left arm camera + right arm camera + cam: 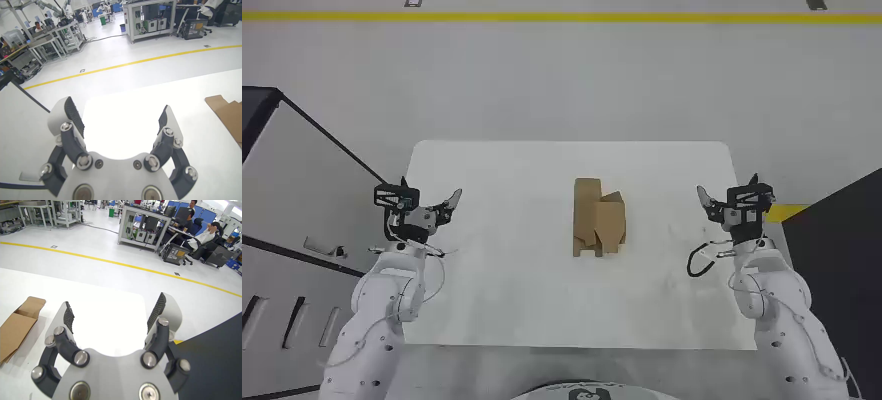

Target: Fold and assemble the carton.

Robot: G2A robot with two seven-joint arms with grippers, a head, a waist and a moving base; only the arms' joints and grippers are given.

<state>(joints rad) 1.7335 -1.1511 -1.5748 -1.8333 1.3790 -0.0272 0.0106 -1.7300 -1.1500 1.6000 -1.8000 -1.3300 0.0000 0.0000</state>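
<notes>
Two pincers, both spread wide and holding nothing: left pincer (449, 203) sits near the left edge of the tabletop (522, 290), right pincer (706, 203) near the right edge. The carton (599, 218) lies at mid-tabletop between them, well apart from both. It looks collapsed, mostly flat, with panels overlapping and short tabs poking out on the near side. Folding looks not yet started, so the step in hand is likely the approach. To do it well, bring both arms inward from opposite sides; one pins a panel down while the other catches a free flap edge and bends it along the scored crease, not across it. Come in low, since the board edges sit close to the surface. Carton is plain brown cardboard, matte, with stiff flat panels; the far flap has rounded corners and a slight gap under it in the right wrist view. It is probably light, so it may skid on the smooth white tabletop if pushed from one side only. Pads (68, 315) are black and ribbed on white fingers, so they should grip the board well.
</notes>
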